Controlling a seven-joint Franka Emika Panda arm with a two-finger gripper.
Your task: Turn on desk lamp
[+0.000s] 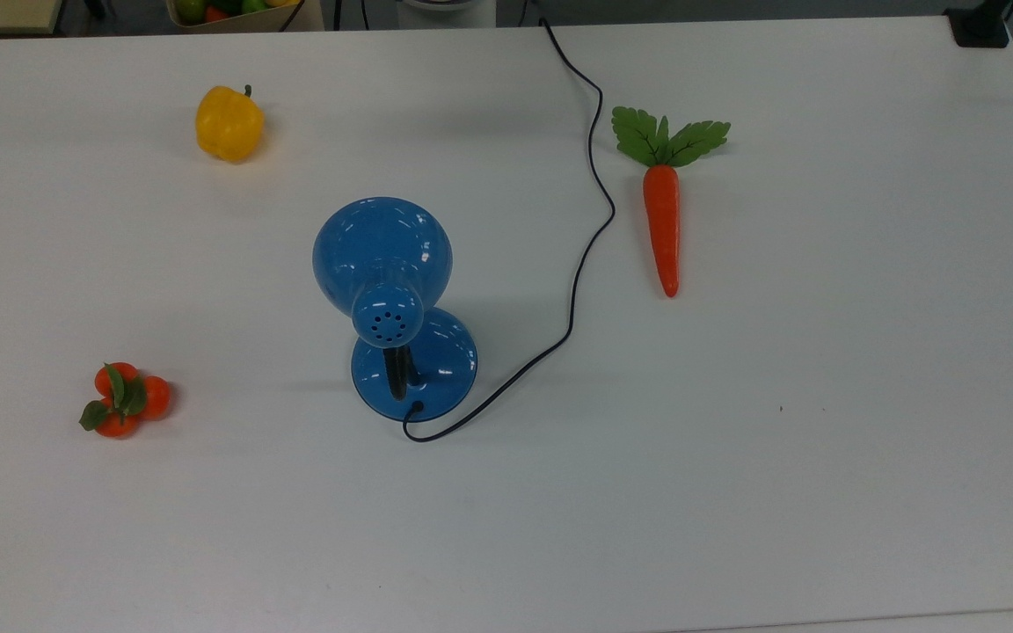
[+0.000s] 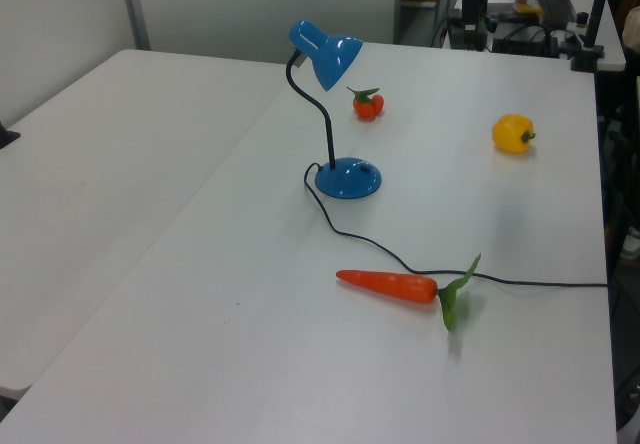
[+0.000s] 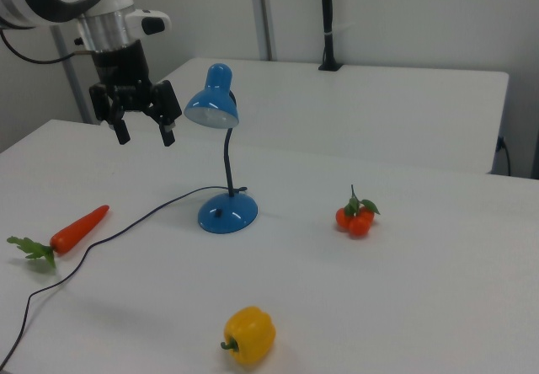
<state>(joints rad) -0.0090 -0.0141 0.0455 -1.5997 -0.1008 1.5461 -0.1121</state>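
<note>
Desk lamp standing free on tabletop; end effector aloft, empty.

In the right view, the end effector point(image 3: 143, 133) hangs in the air with fingers spread wide and nothing between them, well apart from the desk lamp point(image 3: 217, 111), level with its shade and to the right view's left. The lamp's base point(image 1: 419, 362) rests mid-tabletop point(image 1: 823, 457), its cord point(image 1: 590, 237) trailing past the carrot point(image 1: 663, 220).
</note>
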